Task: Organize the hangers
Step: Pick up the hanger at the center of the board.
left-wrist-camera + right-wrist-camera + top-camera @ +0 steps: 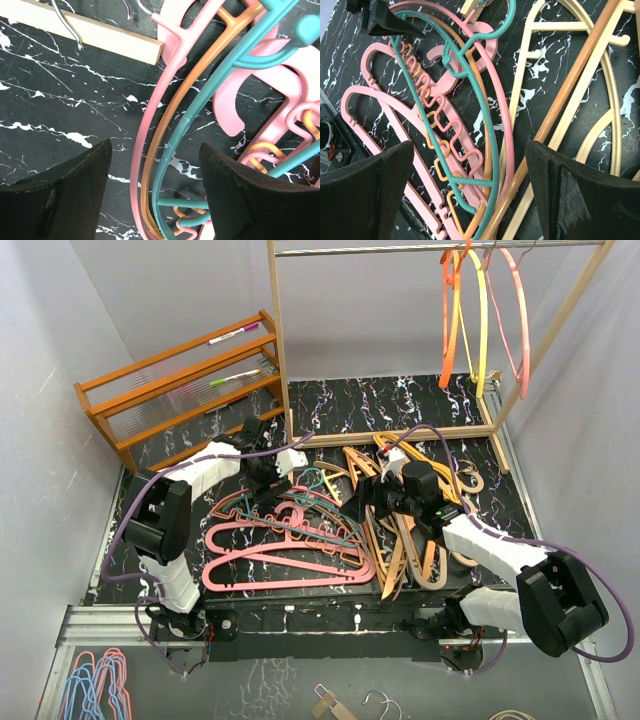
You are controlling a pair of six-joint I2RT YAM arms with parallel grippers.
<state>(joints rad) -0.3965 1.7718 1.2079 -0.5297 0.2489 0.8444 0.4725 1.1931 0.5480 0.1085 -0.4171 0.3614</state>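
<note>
Three hangers (483, 320) hang on one rail (400, 249); those heaped on the surface (330, 405) overlap too much to count. One shelf rack (180, 390).

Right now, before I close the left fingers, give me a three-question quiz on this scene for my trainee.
1. True or false: some hangers already hang from the metal rail.
2. In the left wrist view, what runs between the fingers of the left gripper? A) pink, orange and teal hanger bars B) a marker C) bare table only.
3. What colour is the big hanger lying flat nearest the left arm?
Key: 1 true; 2 A; 3 pink.
</note>
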